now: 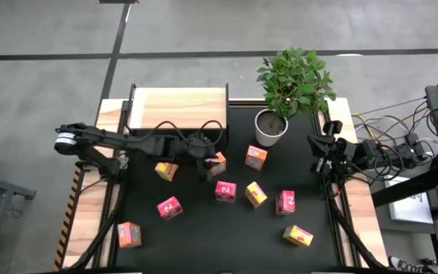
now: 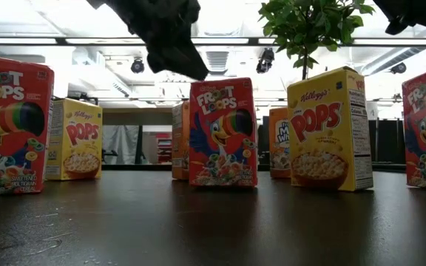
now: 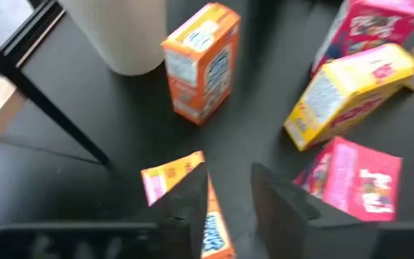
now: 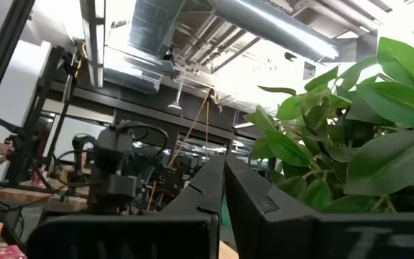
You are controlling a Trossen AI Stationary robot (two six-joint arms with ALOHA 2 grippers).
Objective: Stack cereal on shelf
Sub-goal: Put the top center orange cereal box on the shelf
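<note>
Left gripper [image 1: 208, 164] sits just in front of the shelf [image 1: 178, 108], fingers parted above an orange cereal box [image 1: 217, 162], not touching it, not clamped. Other boxes scattered farther from the shelf. Right gripper [image 4: 223, 188] clenched empty beside the plant [image 1: 293, 78].

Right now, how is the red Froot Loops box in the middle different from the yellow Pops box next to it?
The Froot Loops box is red with a toucan on it; the Pops box is yellow with a bowl of cereal. The Froot Loops box faces us flat; the Pops box is turned, showing its side panel. Both stand upright on the black table.
</note>
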